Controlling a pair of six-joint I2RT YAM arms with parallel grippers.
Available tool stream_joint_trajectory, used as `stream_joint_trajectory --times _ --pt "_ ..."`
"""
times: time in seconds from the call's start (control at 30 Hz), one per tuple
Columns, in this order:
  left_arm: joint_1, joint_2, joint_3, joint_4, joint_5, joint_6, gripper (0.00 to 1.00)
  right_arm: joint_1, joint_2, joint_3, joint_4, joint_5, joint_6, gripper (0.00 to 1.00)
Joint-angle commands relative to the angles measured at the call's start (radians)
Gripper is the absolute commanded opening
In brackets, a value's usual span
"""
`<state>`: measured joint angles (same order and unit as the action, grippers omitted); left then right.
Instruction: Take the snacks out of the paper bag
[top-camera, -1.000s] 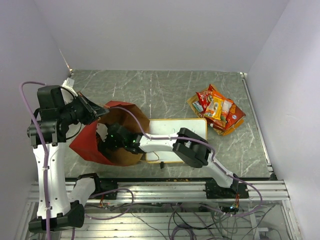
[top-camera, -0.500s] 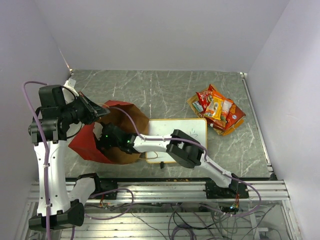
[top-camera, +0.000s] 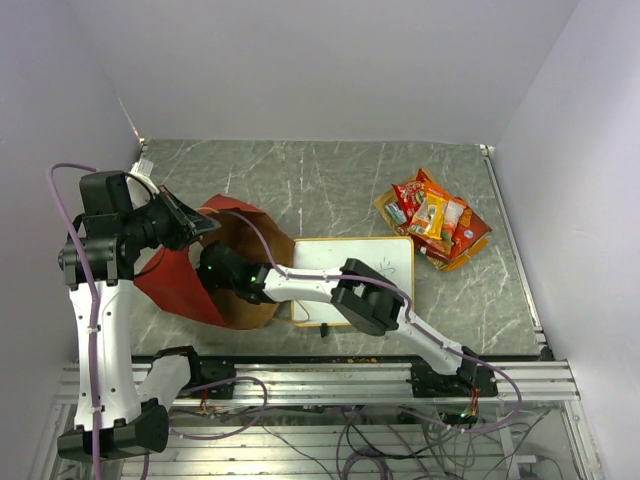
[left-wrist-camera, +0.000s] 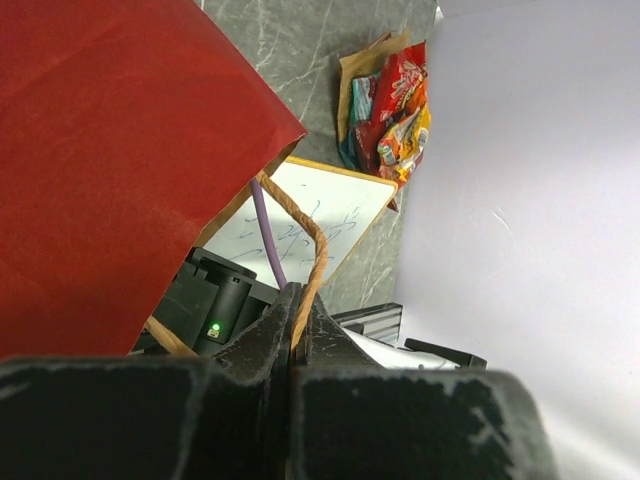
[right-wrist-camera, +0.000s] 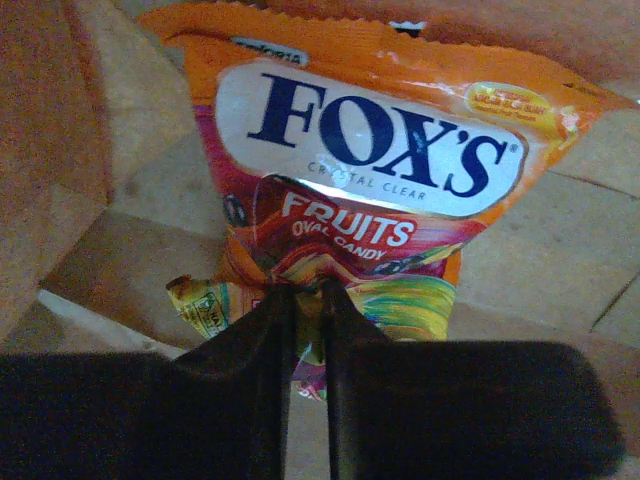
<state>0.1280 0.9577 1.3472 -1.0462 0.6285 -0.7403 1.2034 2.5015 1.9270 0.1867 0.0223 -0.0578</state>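
Foil, crinkled and glossy, is seen through all three cameras. An orange packet (right-wrist-camera: 370, 150) with a white label panel lies inside the paper bag (top-camera: 170, 280), on its creased brown lining. The right claw (right-wrist-camera: 305, 300) is pinched almost shut on the packet's crimped lower edge. From above, that packet is hidden, and only the arm reaching into the bag's mouth is shown. The bag, matte red outside, rests at the left of the grey marbled counter (top-camera: 330, 180), beside a framed whiteboard (top-camera: 365, 262). Its twisted paper handle (left-wrist-camera: 318, 245) is clamped in the fully closed left claw (left-wrist-camera: 297, 305). More snacks (top-camera: 435, 218) are heaped at the counter's far right.
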Motion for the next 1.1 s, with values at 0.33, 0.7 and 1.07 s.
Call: stream_joint_trajectory --times 0.33,0.7,1.07 --pt "-0.001 -0.018 0.071 -0.071 -0.064 0.031 0.07 -0.028 -0.113 -0.027 0.005 0.124 -0.092 0.0" --pt "0.0 -0.035 0.126 -0.12 -0.165 0.083 0.07 -0.032 -0.295 -0.253 0.114 0.213 -0.114 0.0" --pt "-0.001 -0.035 0.12 -0.092 -0.173 0.074 0.07 -0.032 -0.381 -0.348 0.105 0.202 -0.119 0.0"
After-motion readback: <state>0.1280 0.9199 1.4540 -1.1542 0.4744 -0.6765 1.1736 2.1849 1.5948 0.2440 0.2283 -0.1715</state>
